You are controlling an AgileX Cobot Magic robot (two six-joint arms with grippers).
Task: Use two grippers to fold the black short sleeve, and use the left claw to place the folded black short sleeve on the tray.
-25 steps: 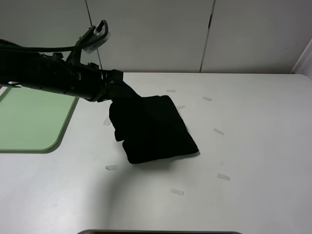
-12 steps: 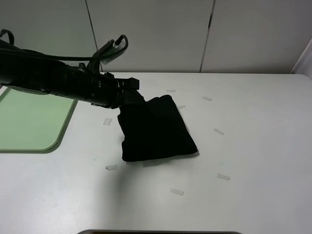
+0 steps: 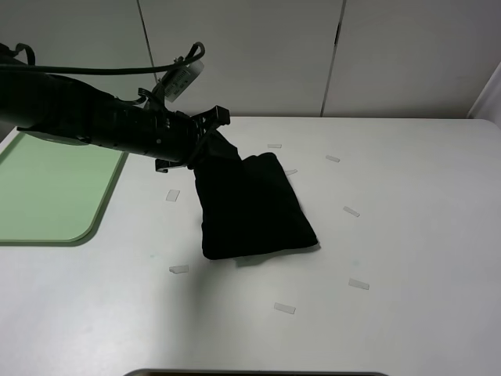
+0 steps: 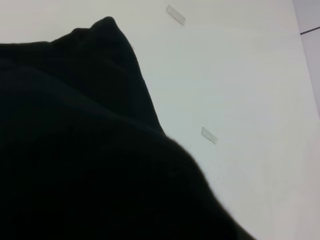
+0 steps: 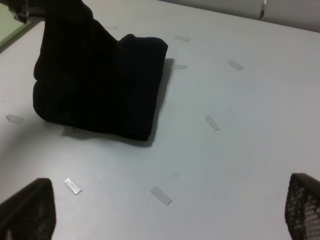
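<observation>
**A:** What has changed in the last second?

**B:** The left claw [image 3: 210,141], on its thick black arm, has swung a little toward the middle of the white counter [image 3: 407,235]. It has drawn the left edge of the black short sleeve [image 3: 250,207], a plain folded bundle of black cotton, along with it. The pinched back corner is still held up, and the cloth hangs from it in a steep slope.

**A:** So it's clear of the counter?

**B:** No. Its lower edge rests there among small strips of clear tape [image 3: 179,269]. I'd judge the folding still under way and the claw about to let go of the corner. The large pale green rectangular plastic tray [image 3: 47,211] lies well apart to the left, so the whole carry remains.

**A:** And the arm?

**B:** It reaches in from the left, nearly level, with the white tag [image 3: 182,81] uppermost. Its fingers look pressed together on the cloth corner, though black on black makes that hard to see. The right gripper [image 5: 167,200] hangs apart from the bundle, its fingers [image 5: 27,210] spread wide and holding nothing.
</observation>
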